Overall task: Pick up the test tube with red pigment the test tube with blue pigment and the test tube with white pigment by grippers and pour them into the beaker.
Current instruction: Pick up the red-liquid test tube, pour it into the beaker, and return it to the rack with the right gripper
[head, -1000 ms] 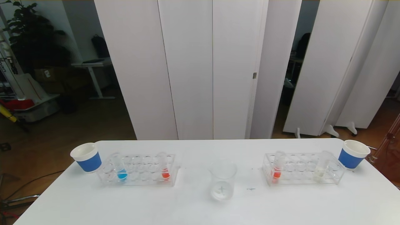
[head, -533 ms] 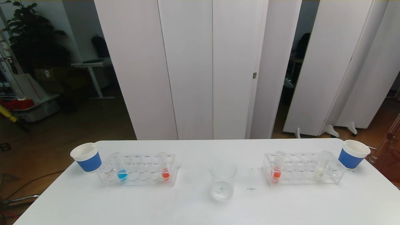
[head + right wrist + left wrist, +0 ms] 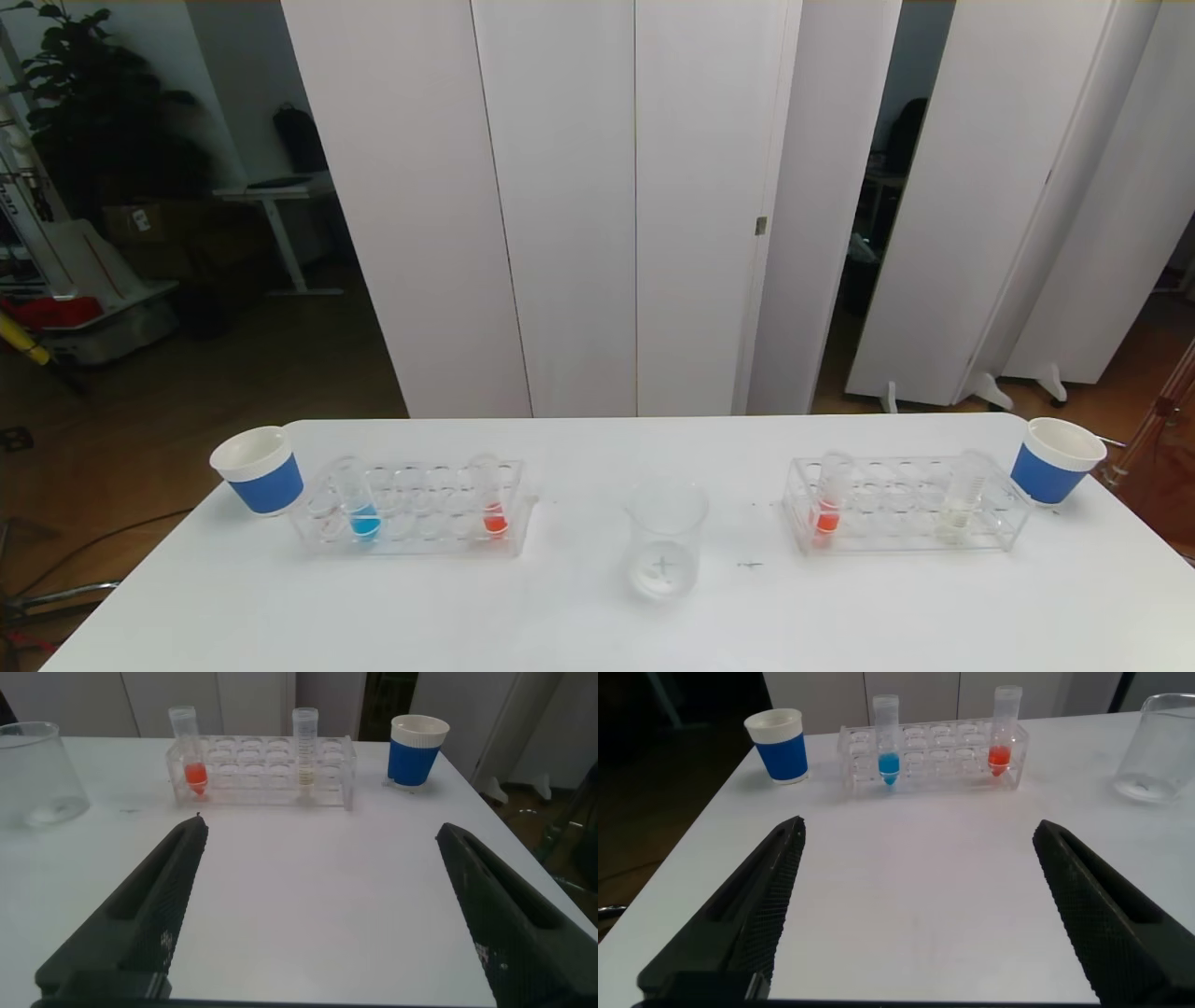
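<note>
Nothing has moved since a second ago: racks, cups and beaker sit exactly where they were. The beaker (image 3: 664, 539) stands upright at the middle of the white table (image 3: 597, 625), empty. To its left a clear rack (image 3: 415, 509) holds the test tube with blue pigment (image 3: 358, 504) near its outer end and a test tube with red pigment (image 3: 491, 499) at the end nearer the beaker. To its right a second clear rack (image 3: 906, 507) holds another red-pigment tube (image 3: 828, 499) at its inner end and the test tube with white pigment (image 3: 962, 504) toward its outer end. A blue-and-white paper cup (image 3: 260, 469) stands beside each rack's outer end; their contents cannot be seen.

The left hand (image 3: 920, 915) and the right hand (image 3: 322, 915) hover low over the table's near part, fingers spread wide, pinching nothing, well short of the racks. Neither appears in the head view. White folding panels stand behind the table.
</note>
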Motion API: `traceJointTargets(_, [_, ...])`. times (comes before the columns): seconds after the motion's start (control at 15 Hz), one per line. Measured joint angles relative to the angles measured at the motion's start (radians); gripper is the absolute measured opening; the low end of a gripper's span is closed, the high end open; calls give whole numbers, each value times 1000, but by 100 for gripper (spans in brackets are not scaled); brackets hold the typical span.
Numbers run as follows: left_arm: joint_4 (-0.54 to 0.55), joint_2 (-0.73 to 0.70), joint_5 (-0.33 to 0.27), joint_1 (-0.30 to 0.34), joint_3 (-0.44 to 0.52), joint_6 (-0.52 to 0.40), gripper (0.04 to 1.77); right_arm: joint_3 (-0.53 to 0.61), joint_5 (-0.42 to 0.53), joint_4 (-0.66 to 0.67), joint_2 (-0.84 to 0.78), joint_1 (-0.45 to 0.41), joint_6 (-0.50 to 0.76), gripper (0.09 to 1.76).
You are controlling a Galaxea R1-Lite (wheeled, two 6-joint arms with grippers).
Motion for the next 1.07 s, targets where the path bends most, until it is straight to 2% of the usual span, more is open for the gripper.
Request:
traceJointTargets(0.33, [0,0,0,0,0,0,174,-34,1,11,0,-1,4,175])
traceJointTargets(0.6, [0,0,0,0,0,0,174,-195,27,127,15,0,3,175])
traceJointTargets(1.07, [0,0,0,0,0,0,174,-480,31,132,226,0,7,175])
